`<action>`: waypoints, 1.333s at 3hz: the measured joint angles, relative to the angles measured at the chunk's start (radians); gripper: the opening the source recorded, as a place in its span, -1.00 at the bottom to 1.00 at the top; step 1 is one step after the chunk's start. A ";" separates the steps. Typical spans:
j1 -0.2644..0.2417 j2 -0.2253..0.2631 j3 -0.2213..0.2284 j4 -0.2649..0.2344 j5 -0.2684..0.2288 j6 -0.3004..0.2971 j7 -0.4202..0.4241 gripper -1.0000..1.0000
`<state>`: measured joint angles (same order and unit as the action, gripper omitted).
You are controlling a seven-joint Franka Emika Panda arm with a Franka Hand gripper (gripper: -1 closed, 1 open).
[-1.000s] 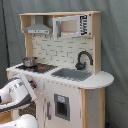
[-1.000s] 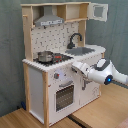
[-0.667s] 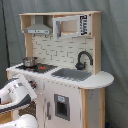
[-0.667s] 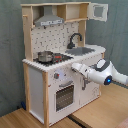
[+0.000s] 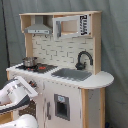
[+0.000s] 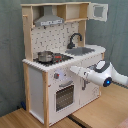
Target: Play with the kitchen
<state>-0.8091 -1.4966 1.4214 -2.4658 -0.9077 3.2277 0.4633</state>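
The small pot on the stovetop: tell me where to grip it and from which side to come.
Grip the pot by its rim, coming down from above. It stands upright on the stovetop at the kitchen's hood end, with clear space under the hood. A handle cannot be made out. The gripper is lower, at the cabinet front, so it would probably need to rise first.

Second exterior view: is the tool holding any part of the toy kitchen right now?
Cannot be told. The tool is right at the front panel of the tall white and light-wood toy kitchen, beside the knobs, but no grasp is visible.
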 joint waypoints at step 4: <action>0.012 0.000 0.021 0.010 -0.002 -0.077 -0.443 -1.00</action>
<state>-0.7967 -1.4966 1.4427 -2.4555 -0.9099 3.1508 0.0202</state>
